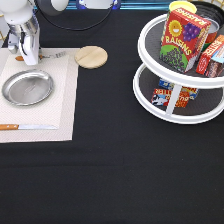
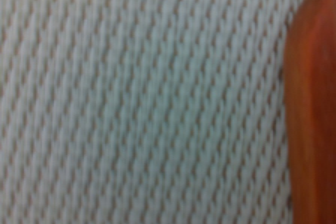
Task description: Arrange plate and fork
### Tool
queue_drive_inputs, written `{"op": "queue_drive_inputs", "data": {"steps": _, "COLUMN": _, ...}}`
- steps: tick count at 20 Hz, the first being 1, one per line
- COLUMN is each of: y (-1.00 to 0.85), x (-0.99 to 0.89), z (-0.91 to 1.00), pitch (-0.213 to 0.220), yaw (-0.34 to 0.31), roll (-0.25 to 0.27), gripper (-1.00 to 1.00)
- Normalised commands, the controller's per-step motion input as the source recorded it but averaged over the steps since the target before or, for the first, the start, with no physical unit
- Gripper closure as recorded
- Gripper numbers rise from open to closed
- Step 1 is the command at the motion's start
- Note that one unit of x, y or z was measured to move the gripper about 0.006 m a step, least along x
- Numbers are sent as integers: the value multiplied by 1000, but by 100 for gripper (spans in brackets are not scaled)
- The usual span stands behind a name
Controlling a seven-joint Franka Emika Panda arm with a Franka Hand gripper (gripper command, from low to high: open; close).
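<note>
The gripper (image 1: pixel 28 59) is lowered onto the fork (image 1: pixel 52 55), its handle (image 2: pixel 315 115) seen against placemat weave; its grip cannot be told. The plate (image 1: pixel 27 87) lies just below it, the wooden disc (image 1: pixel 91 56) to its right

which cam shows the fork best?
Exterior view: the fork lies whole on the placemat above the plate, tines visible, handle partly behind the pincer. Wrist view shows only an orange-brown handle edge.
</note>
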Motion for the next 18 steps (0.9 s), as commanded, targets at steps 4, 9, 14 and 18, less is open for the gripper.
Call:
{"op": "queue_drive_inputs", "data": {"steps": 4, "y": 124, "x": 117, "z": 569, "pitch": 48, "yaw": -70, "roll": 51, "gripper": -100}}
{"op": "queue_drive_inputs", "data": {"steps": 9, "y": 397, "x": 59, "z": 851, "pitch": 39, "yaw": -37, "roll": 5, "gripper": -100}}
{"op": "queue_drive_inputs", "data": {"steps": 14, "y": 335, "x": 138, "z": 771, "pitch": 59, "yaw": -26, "roll": 0, "gripper": -100}}
{"op": "queue_drive_inputs", "data": {"steps": 18, "y": 76, "x": 143, "z": 217, "pitch": 80, "yaw": -21, "roll": 0, "gripper": -100}}
